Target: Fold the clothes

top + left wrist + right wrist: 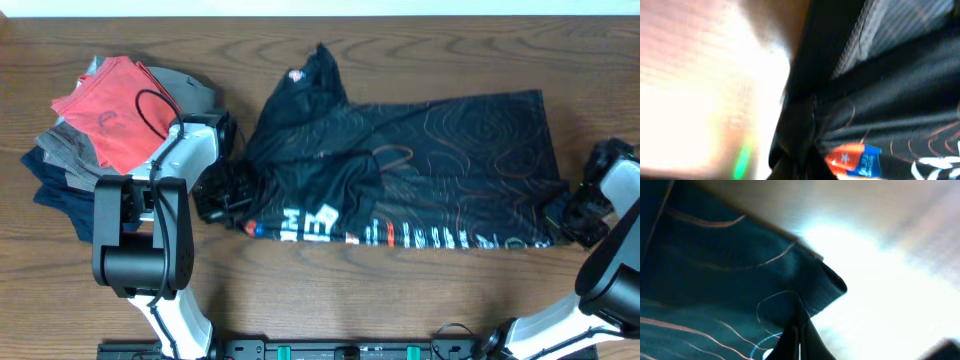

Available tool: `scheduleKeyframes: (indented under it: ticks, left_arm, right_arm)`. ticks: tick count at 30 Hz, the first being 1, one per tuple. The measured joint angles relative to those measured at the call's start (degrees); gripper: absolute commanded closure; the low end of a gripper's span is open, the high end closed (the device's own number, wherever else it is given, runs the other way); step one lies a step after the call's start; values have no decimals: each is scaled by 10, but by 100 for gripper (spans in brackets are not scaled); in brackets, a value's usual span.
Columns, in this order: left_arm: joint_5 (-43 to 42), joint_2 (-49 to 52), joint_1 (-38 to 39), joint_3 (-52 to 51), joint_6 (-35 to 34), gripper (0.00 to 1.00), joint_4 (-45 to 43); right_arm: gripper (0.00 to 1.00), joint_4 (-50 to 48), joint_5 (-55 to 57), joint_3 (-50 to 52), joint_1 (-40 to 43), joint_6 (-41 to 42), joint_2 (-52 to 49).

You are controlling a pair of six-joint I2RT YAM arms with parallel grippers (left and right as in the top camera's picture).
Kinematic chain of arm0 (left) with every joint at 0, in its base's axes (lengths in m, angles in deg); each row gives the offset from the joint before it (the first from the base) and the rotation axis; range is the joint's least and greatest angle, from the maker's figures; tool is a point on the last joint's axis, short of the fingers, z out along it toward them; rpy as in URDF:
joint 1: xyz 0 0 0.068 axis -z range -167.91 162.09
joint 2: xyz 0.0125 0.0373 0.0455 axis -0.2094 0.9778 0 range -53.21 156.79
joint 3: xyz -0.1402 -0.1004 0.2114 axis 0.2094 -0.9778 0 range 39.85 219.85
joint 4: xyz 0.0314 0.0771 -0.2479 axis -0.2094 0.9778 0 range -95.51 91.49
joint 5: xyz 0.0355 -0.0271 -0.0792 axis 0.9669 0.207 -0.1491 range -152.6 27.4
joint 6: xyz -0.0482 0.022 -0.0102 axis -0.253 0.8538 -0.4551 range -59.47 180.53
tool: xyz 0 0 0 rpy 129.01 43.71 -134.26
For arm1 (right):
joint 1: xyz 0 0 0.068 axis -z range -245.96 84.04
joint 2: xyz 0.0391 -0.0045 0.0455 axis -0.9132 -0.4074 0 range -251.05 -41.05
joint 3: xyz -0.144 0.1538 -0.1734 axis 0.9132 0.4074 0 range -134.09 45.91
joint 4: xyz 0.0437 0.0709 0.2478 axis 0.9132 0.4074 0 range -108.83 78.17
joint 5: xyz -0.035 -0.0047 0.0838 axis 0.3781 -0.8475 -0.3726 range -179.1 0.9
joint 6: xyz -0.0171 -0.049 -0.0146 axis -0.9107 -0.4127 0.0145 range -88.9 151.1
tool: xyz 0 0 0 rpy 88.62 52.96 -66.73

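Note:
The black jersey (400, 165) with thin orange contour lines and white lettering lies across the middle of the table, bunched at its left end. My left gripper (222, 192) is shut on the jersey's left front edge; the left wrist view shows pinched black cloth (805, 150) beside a red and blue logo (855, 159). My right gripper (562, 215) is shut on the jersey's right front corner; the right wrist view shows its fingers (799, 340) closed on the cloth (715, 280).
A pile of folded garments stands at the far left, a red shirt (108, 110) on top of grey (65, 145) and navy (60, 195) ones. Bare wooden table (400, 290) lies in front of the jersey.

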Motion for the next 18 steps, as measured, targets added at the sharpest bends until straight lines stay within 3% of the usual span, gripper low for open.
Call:
scheduleKeyframes:
  ticks: [9,12,14,16,17,18]
  left_arm:
    - [-11,0,2,-1,0,94,102]
    - [-15,-3,2,-1,1,83,103]
    - [-16,-14,2,-1,1,76,103]
    - [-15,-32,2,0,0,72,106]
    - [-16,-45,2,3,-1,71,109]
    - [-16,-51,2,6,0,71,109]
  right_arm:
    - [99,29,11,0,34,18,0]
    - [90,26,-2,0,34,15,1]
    - [70,12,-24,0,33,-1,9]
    - [28,5,-42,0,31,-16,31]
    - [20,5,-50,0,30,-22,53]
    - [20,6,-53,0,28,-24,67]
